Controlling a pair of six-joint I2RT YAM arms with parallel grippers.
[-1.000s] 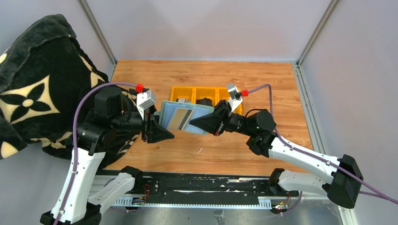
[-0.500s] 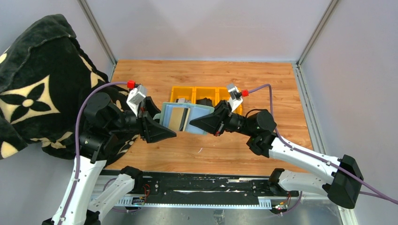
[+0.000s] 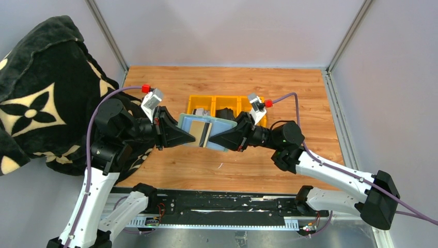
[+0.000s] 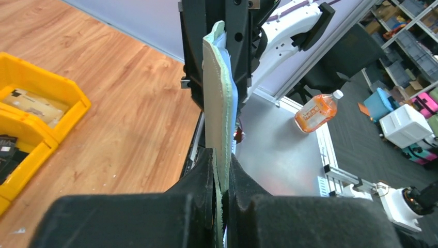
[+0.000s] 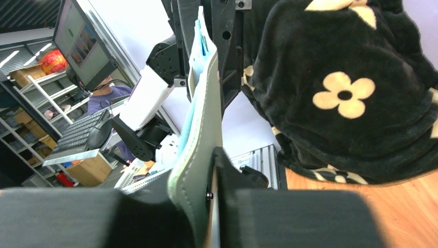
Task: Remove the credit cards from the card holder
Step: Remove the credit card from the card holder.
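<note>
The sage-green card holder (image 3: 225, 126) hangs spread open above the table, stretched between my two grippers. A tan-gold credit card (image 3: 198, 133) with a dark stripe lies on its inner face; no other card shows. My left gripper (image 3: 189, 136) is shut on the holder's left edge. My right gripper (image 3: 215, 140) is just starting to open on its right half. In the left wrist view the card holder (image 4: 216, 103) stands edge-on, pinched in my left gripper (image 4: 221, 173). The right wrist view also has the card holder (image 5: 204, 119) edge-on, between the fingers of my right gripper (image 5: 210, 175).
A yellow three-compartment tray (image 3: 205, 100) with small items stands just behind the holder, also seen as the tray (image 4: 62, 101) in the left wrist view. A black blanket (image 3: 36, 93) with cream flowers drapes over the table's left side.
My left gripper moved up and shut on the holder's left edge. The holder now sits flatter and more spread. The right arm has barely moved.
</note>
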